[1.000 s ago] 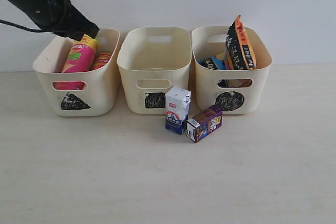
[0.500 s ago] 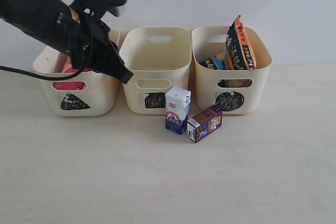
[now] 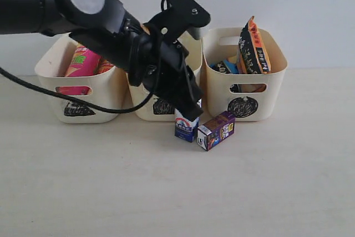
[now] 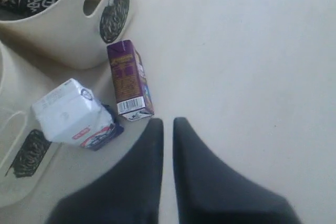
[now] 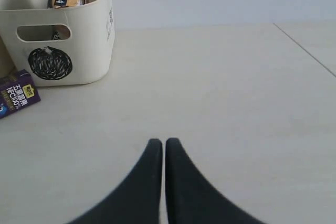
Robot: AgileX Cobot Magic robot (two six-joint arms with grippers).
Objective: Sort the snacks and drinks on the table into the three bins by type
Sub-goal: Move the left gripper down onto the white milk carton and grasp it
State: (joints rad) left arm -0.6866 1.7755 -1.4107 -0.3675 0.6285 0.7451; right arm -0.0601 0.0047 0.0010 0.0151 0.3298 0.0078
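Left pincer, shut, swung from triangle bin toward white carton.

You have tubes in the left bin, bags in the right bin, two cartons just before the middle bin, toward its right end.

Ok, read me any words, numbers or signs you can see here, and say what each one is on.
"NFC100%", roughly, below Chinese characters too small to read: purple carton.
Black triangle sign: left bin.
Black square sign: middle bin.
Black circle sign: right bin.
Print on white carton, orange bag and pink tube: too blurred to read.
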